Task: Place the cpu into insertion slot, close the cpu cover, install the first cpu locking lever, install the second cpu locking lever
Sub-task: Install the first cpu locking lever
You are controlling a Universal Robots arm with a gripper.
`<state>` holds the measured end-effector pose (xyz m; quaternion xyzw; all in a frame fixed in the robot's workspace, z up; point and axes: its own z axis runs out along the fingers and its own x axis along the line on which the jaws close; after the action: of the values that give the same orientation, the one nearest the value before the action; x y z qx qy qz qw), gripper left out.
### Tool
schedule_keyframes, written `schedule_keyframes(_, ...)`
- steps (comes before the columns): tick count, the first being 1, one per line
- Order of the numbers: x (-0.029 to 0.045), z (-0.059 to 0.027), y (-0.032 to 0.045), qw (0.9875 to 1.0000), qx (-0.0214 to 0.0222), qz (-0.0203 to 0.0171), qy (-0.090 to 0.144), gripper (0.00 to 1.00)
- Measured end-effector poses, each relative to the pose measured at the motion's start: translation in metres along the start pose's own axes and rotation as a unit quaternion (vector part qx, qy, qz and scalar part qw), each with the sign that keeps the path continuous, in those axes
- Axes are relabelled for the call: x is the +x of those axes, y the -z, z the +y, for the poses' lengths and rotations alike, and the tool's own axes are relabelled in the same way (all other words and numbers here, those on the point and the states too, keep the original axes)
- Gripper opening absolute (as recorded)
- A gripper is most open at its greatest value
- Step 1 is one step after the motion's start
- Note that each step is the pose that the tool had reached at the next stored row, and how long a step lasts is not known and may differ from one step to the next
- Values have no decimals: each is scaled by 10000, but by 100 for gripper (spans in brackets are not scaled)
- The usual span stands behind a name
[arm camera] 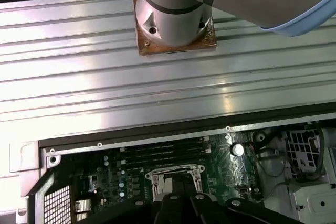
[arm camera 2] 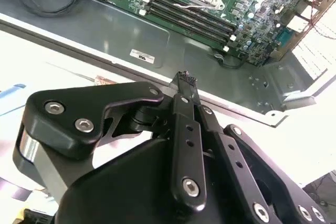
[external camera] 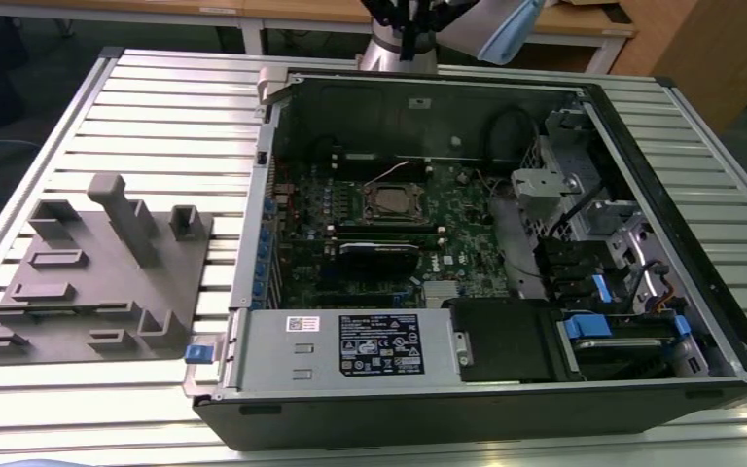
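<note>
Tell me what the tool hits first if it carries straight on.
Probably the socket on the green board: in the first wrist view the tool points at it, but depth is unclear.

Main thing here is an open black metal computer case [external camera: 478, 423] lying on its side on a silver slatted metal table [external camera: 153, 107]. Inside the case there's a green circuit board [external camera: 465, 238] with long black memory slots [arm camera 2: 194, 17], a looped black cable [external camera: 512, 109] up by the far wall, and a silvery drive cage [external camera: 582, 185] with blue plastic tabs [external camera: 584, 326]. A silver power supply box [external camera: 283, 360] with a black label runs along the case's near wall. Beside the case, at the exterior view's left, a grey plastic fixture block [external camera: 88, 282] with upright posts sits on the table. Wooden desks [external camera: 308, 12] stand beyond the case.
</note>
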<state>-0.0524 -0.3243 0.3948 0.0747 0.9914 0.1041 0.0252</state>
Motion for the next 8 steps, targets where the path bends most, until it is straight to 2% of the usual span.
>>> schedule_keyframes(8, -4, 15, 92, 10000, 0, 0, 0, 10)
